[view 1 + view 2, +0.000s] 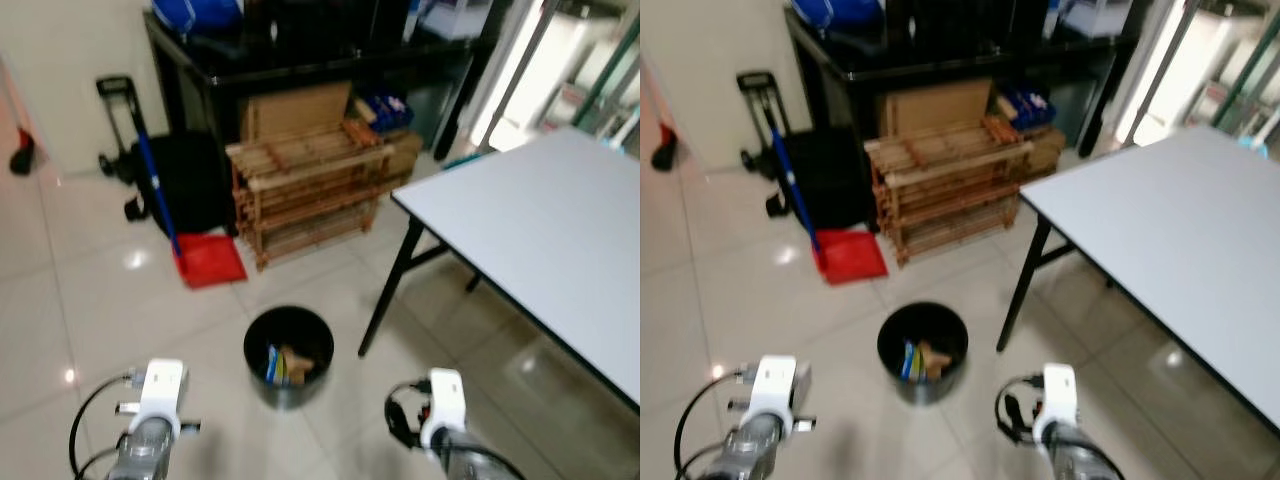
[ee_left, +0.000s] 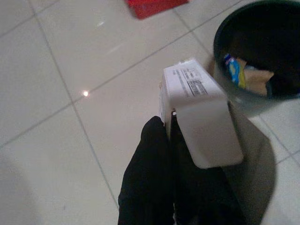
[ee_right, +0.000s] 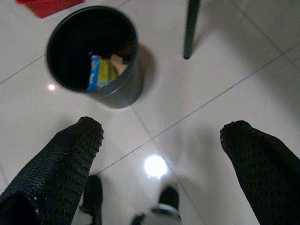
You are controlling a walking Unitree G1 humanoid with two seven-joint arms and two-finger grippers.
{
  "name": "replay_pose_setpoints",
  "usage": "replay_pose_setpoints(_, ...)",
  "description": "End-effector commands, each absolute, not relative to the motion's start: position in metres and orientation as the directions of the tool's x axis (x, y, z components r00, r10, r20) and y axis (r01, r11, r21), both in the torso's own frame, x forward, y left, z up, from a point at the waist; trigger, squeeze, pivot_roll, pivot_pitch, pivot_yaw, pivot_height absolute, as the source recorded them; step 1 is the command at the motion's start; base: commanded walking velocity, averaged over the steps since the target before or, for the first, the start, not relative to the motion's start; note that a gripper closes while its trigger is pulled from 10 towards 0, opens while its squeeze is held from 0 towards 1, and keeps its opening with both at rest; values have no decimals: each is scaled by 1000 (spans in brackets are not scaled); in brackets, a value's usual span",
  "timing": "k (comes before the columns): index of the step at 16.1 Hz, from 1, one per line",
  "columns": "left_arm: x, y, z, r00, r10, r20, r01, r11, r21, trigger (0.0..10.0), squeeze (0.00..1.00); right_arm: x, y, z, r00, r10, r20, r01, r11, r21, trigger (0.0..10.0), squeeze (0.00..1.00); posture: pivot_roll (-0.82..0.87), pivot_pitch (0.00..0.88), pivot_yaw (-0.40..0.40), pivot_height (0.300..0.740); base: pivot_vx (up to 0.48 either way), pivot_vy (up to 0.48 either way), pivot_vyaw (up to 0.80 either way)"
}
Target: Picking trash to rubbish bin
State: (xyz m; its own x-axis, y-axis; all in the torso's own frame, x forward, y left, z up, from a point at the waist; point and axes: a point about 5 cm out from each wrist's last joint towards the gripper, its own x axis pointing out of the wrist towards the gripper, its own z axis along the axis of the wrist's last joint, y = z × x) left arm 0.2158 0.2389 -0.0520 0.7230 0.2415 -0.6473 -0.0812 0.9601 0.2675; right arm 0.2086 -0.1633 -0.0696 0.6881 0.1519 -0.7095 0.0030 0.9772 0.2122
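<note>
The white box (image 2: 199, 119) clamped in the left gripper (image 2: 171, 140) carries a printed label with dark lines of text and what looks like a barcode, but the print is too small and blurred to read. The box is a smooth, matte, rectangular carton with rounded edges, and the jaws are closed on its near end, holding it above the glossy tiled floor (image 2: 70, 70) just beside the rubbish bin (image 1: 288, 355). That bin is a round, black, straight-walled container standing on the floor in front of the robot, between its two arms; inside lie a blue and yellow wrapper (image 3: 97, 71) and a tan, cardboard-like piece (image 1: 298, 365), resting against the inner wall. The right gripper (image 3: 164, 140) hangs over the floor near the bin, its jaws spread wide apart with nothing between them; their black fingers (image 3: 61, 159) have a dimpled, mesh-like surface. To the robot's right stands a counter (image 1: 540, 220) with a flat pale grey top and thin black metal legs, one leg planted close to the bin. Farther back, a slatted wooden rack (image 1: 310, 185) sits against a black cabinet, with a flat brown cardboard sheet (image 1: 297, 112) propped behind it. To the left of the rack a red plastic dustpan (image 1: 210, 260) lies on the tiles with a blue handle (image 1: 155, 185) rising from it, next to a black bag (image 1: 190, 180) and a black trolley (image 1: 118, 125) by the cream wall.
</note>
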Motion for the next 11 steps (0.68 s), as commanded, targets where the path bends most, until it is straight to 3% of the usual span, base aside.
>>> replay_pose_setpoints(1, 220, 227, -53, 733, 211, -647, -59, 967, 248, 10000, 0, 208, -176, -69, 688, 119, -716, 25, 982, 188, 10000, 0, 6, 15, -69, 740, 442, 0, 0)
replay_pose_setpoints(9, 222, 230, -51, 731, 236, -640, -96, 964, 247, 10000, 0, 215, -181, -65, 699, 109, -707, 38, 981, 188, 10000, 0, 6, 54, -77, 740, 446, 0, 0)
replay_pose_setpoints(11, 222, 230, -51, 731, 237, -640, -96, 964, 247, 10000, 0, 214, -179, -65, 697, 117, -708, 38, 979, 199, 10000, 0, 7, 61, -78, 740, 450, 0, -478)
